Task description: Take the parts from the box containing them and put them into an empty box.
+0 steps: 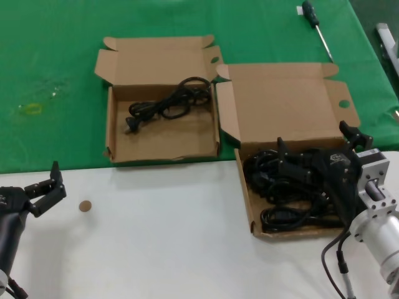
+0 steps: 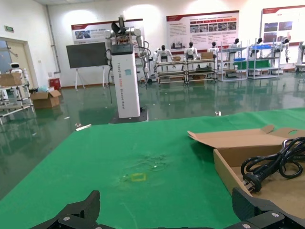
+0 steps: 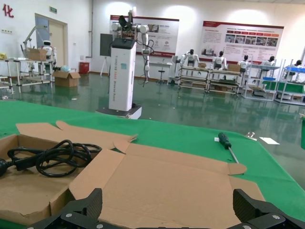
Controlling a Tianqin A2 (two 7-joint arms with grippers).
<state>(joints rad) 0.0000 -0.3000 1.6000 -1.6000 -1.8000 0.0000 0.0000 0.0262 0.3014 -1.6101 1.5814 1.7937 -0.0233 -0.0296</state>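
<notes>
At the far left the left tool hangs low over the white part of the tabletop, its dark fingers spread apart and holding nothing; it looks parked clear of the work so the other arm can do the job alone. Just beside it lies a small round brown disc. Further right, on the green cloth, sits the smaller shallow brown cardboard box with the short lid panel; it already has one coiled black power cable lying in its back half, so it is no longer quite empty. Touching its right corner is the larger brown cardboard box with the broad lid panel folded back, straddling the edge where green meets white, and its tray is full of tangled black cables. The right tool hangs over that tray above the cables, seemingly to pick one up; its fingers look spread in the wrist view, though whether they grip a cable I cannot tell. Beyond, a black-handled screwdriver lies well apart on the cloth
</notes>
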